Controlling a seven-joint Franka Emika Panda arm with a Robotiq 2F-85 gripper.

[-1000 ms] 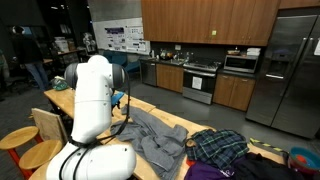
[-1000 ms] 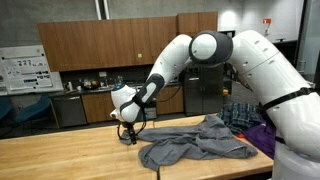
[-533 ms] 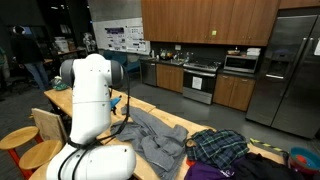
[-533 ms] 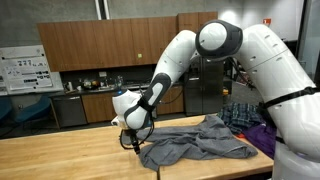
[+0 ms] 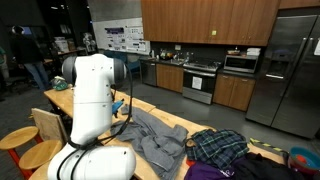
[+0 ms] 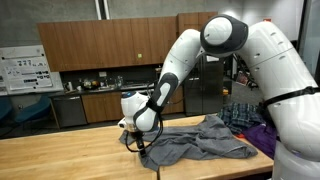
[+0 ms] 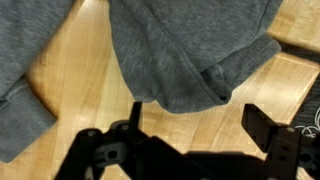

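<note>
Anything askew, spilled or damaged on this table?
The gray garment lies crumpled on the wooden table, with a heap of plaid and purple clothes beside it. The gripper stands open over the garment's edge. No spill or damage shows.

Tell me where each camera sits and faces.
Exterior view: behind the robot's base, facing brown kitchen cabinets; the white robot arm fills the foreground.
Exterior view: across the light wooden table, facing the arm sideways; the gripper shows.
Wrist view: looks down on the crumpled grey fabric garment; open gripper fingers show.
All share the garment.
</note>
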